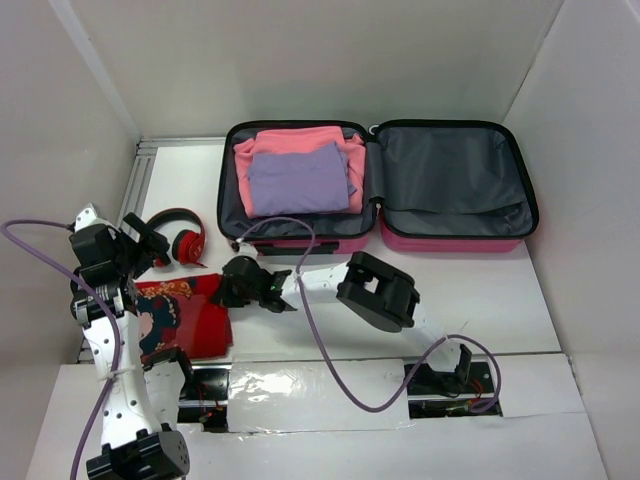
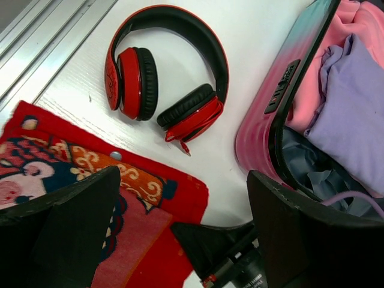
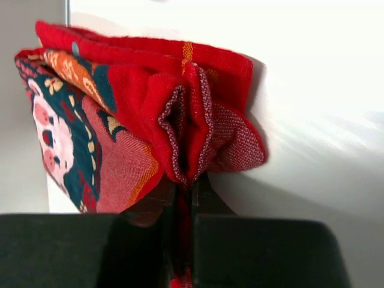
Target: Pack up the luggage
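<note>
The luggage lies open at the back of the table, pink shell, grey lining. Its left half holds folded pink and lilac clothes; its right half is empty. It also shows in the left wrist view. A red patterned folded cloth lies at the front left. My right gripper is shut on this cloth's right edge, pinching the fold. My left gripper is open above the table, between the cloth and the red headphones.
The red and black headphones lie on the table left of the luggage. A metal rail runs along the left wall. White walls close in the table on three sides. A purple cable loops across the front.
</note>
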Tool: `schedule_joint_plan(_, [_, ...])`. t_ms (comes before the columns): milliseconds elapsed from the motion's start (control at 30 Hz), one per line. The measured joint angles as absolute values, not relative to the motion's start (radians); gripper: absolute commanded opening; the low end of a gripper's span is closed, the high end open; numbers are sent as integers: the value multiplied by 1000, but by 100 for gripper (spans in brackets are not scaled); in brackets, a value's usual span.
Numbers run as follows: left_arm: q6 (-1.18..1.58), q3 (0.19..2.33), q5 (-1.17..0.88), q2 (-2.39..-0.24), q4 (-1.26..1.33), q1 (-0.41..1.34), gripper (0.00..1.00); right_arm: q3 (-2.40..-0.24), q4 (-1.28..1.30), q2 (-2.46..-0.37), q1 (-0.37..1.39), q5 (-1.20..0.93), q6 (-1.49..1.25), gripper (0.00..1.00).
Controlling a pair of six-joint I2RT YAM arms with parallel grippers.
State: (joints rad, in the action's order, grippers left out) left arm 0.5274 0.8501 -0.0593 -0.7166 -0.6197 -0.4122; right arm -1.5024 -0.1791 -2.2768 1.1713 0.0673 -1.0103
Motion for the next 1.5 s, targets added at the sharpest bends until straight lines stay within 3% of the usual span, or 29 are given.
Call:
schedule_joint_plan(200, [504, 846, -109, -718, -608, -412, 100, -1188, -197, -2053, 1147, 111, -1018, 0])
schedule_joint_plan(433, [454, 795, -353, -709, -580, -402, 98, -849, -22, -1701, 1023, 110, -900, 0])
schedule_joint_plan(633, [505, 698, -445, -701, -500, -196, 100, -730, 125, -1527, 929, 136, -823, 0])
schedule_joint_plan(900, [682, 516, -245, -776, -420, 287, 100, -613, 243, -1336, 667, 63, -730, 0])
schedule_joint_plan(1033, [767, 418, -159, -794, -355, 417, 100, -612, 268, -1304, 596, 11, -638, 0])
schedule_joint_plan(1200, [822, 406, -26, -989, -242, 591, 100, -617, 252, -1362, 577, -68, -556, 0])
schedule_joint_plan(1433, [847, 444, 85, -1142, -88, 657, 94, -665, 223, -1432, 602, -124, -509, 0])
schedule_joint_plan(1500, [847, 449, 100, -1169, -55, 651, 86, -672, 224, -1439, 607, -125, -501, 0])
